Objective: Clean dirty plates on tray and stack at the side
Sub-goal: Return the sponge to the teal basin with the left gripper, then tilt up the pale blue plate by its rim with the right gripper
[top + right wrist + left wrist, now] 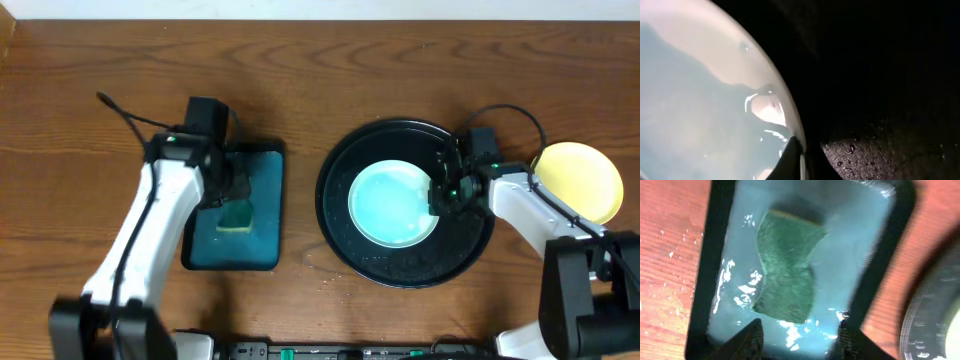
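A pale mint-white plate (392,204) lies in the large round black tray (350,240). My right gripper (443,190) is shut on this plate's right rim; in the right wrist view one finger lies over the rim (797,155) of the plate (700,100), with the wet tray floor (890,145) beside it. A pale yellow plate (580,180) lies on the table to the right of the tray. My left gripper (228,190) is open above a green sponge (787,272) that lies in the wet teal rectangular tray (860,255). Only two plates show.
The teal tray (262,215) sits left of the black tray, with the sponge (237,217) in it. Water drops lie on the wood near the black tray's front left. The black tray's rim (935,315) shows at the right of the left wrist view.
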